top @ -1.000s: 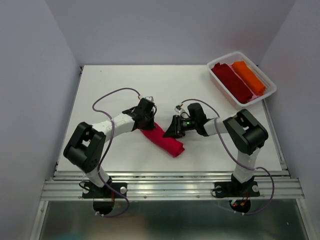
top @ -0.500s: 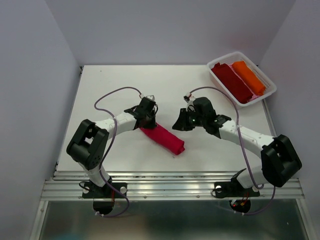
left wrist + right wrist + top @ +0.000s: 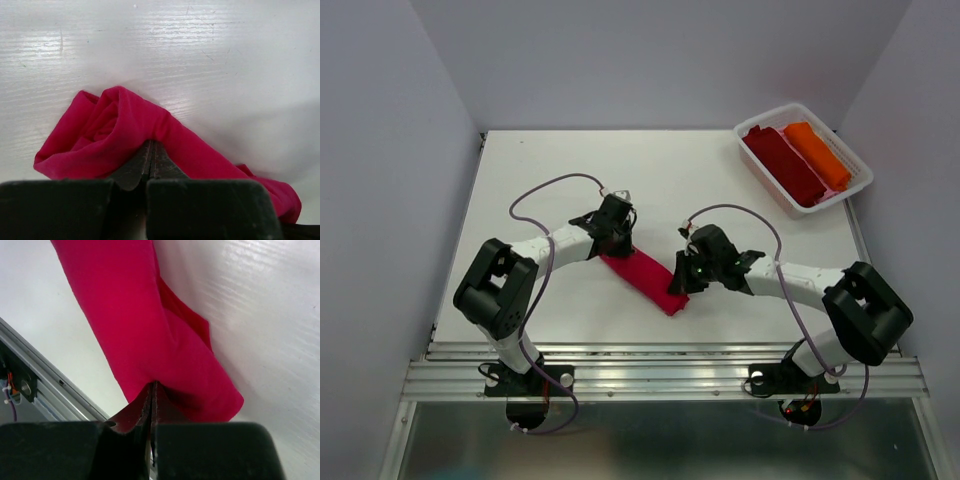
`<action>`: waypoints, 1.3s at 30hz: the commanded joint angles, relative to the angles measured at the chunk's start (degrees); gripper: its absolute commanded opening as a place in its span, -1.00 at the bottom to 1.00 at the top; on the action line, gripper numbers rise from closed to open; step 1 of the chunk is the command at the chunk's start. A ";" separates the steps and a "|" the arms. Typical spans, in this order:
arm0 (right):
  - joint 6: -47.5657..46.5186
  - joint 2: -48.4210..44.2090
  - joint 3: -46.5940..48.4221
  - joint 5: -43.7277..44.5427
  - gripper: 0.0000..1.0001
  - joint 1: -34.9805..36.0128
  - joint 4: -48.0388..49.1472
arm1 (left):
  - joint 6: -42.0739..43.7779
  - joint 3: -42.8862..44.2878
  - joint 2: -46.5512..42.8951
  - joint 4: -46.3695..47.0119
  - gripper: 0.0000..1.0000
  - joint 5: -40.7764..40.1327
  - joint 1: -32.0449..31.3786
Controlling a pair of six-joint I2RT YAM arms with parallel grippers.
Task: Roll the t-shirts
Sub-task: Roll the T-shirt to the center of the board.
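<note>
A bright crimson-red t-shirt (image 3: 642, 277) lies as a long rolled bundle on the white table, running diagonally between the arms. My left gripper (image 3: 616, 240) is shut on its upper-left end; in the left wrist view the closed tips (image 3: 151, 145) vanish into a fold of the cloth (image 3: 120, 120). My right gripper (image 3: 678, 280) is shut with its tips (image 3: 152, 386) pressed against the lower-right end of the roll (image 3: 140, 315); I cannot tell whether cloth is pinched. A dark maroon roll (image 3: 785, 165) and an orange roll (image 3: 817, 153) lie in the bin.
A clear plastic bin (image 3: 738, 130) stands at the table's far right corner. The metal rail of the table's near edge (image 3: 45, 370) runs close below the roll's lower end. Grey walls close in the table on three sides.
My right gripper lifted off to the upper right of the roll, then came back down to its lower-right end. The left gripper stayed on the upper-left end.
</note>
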 commanded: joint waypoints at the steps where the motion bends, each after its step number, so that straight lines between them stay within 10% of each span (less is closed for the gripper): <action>1: 0.86 2.67 -4.15 3.60 -0.99 -0.03 1.88 | 1.33 1.91 -0.05 -2.53 -1.00 -2.05 -0.17; 39: 0.68 3.45 13.50 4.75 -0.99 6.03 0.30 | 1.42 2.80 -14.38 -10.27 -1.00 -4.43 0.00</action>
